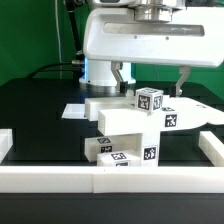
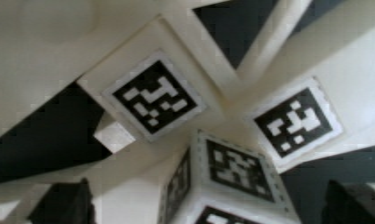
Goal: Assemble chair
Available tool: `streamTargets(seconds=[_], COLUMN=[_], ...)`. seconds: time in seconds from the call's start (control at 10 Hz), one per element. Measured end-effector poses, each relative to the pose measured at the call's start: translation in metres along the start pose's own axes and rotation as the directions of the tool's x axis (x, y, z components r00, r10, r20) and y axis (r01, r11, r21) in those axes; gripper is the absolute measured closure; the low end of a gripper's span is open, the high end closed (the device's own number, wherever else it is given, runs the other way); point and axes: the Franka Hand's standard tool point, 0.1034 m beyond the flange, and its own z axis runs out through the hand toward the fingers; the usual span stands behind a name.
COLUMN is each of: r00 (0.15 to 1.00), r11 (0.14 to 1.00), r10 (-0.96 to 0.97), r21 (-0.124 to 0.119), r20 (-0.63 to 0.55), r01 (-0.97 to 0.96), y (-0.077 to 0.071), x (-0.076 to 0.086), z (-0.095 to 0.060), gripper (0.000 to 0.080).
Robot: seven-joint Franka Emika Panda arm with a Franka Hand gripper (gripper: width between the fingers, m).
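— What's on my wrist camera?
— I see the chair's white tagged pieces [image 2: 202, 130] close up, three black-and-white tags facing me, dark table [image 2: 42, 150] behind, fingertips [image 2: 63, 205] at the edge.

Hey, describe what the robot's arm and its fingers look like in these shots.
The arm is big, glossy white and rounded, with a grey metallic joint at its top. Two slim dark fingers hang below it; in the wrist view they appear only as blurred dark tips. Faint markings and dark cables can be made out on it.
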Motion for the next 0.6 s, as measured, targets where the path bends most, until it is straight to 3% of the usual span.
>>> streamTargets(seconds=[0.6], r00=[0.936], r11=[0.936], r10=[-0.352], r21=[-0.016], r20=[0.004], r01=[0.352], y=[-0.0025], x=[0.0019], z=[-0.0010], gripper=[0.0150])
